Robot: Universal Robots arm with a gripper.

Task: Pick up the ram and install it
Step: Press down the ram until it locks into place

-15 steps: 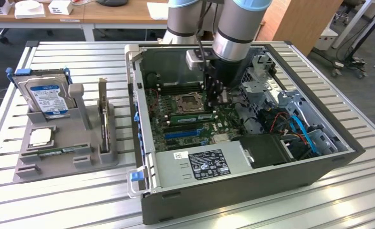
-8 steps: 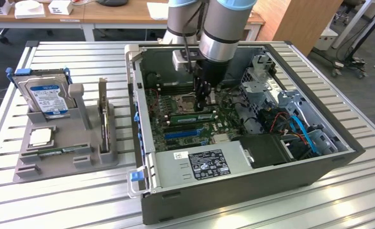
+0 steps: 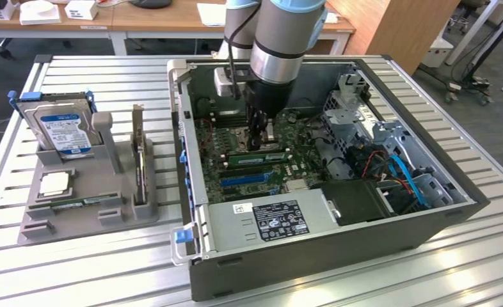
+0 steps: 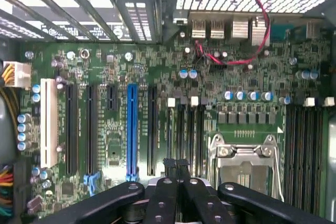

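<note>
The gripper's [image 3: 263, 137] fingertips are hidden among motherboard [image 4: 157, 66] parts; the hard drive's [image 3: 61, 131] label text is unreadable.

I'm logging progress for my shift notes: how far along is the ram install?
Done: the ram is already inside the open case, lying along a motherboard slot. In hand: the gripper, fingers together, stands right over it above the memory slots. Left: it cannot be told whether the stick is fully seated.
</note>
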